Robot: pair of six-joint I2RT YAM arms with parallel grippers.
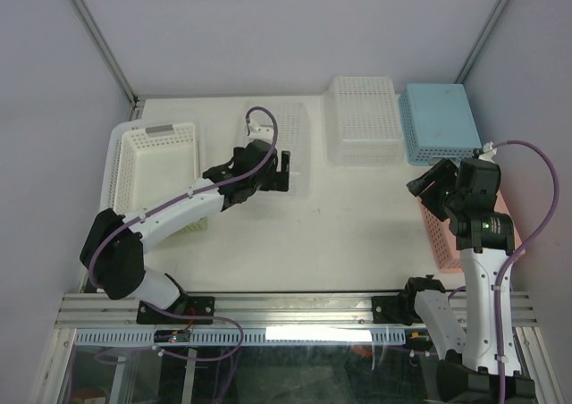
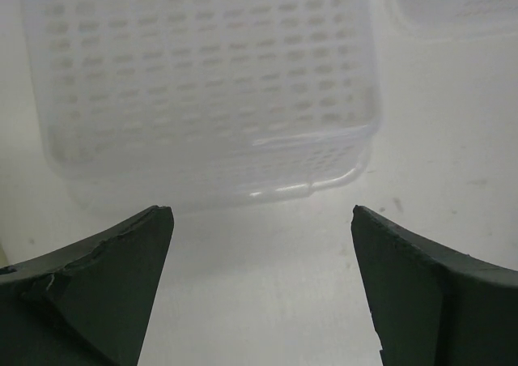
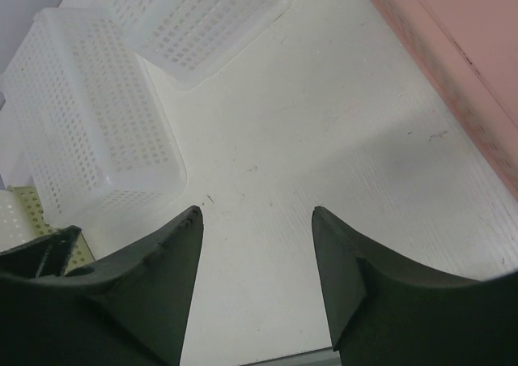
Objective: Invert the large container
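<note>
The large container point(image 1: 293, 125) is a white translucent perforated basket at the table's middle back. It lies base up with its flared rim on the table. It fills the upper part of the left wrist view point(image 2: 210, 82) and shows at the left of the right wrist view point(image 3: 97, 123). My left gripper point(image 1: 284, 173) is open and empty, with its fingertips just short of the container's near end and not touching it point(image 2: 263, 212). My right gripper point(image 1: 427, 188) is open and empty over bare table at the right point(image 3: 257, 212).
A cream-white basket point(image 1: 156, 167) stands open side up at the far left, under my left arm. A white perforated basket point(image 1: 364, 118) and a blue basket point(image 1: 440, 122) lie base up at the back right. A pink basket point(image 1: 442, 239) lies under my right arm.
</note>
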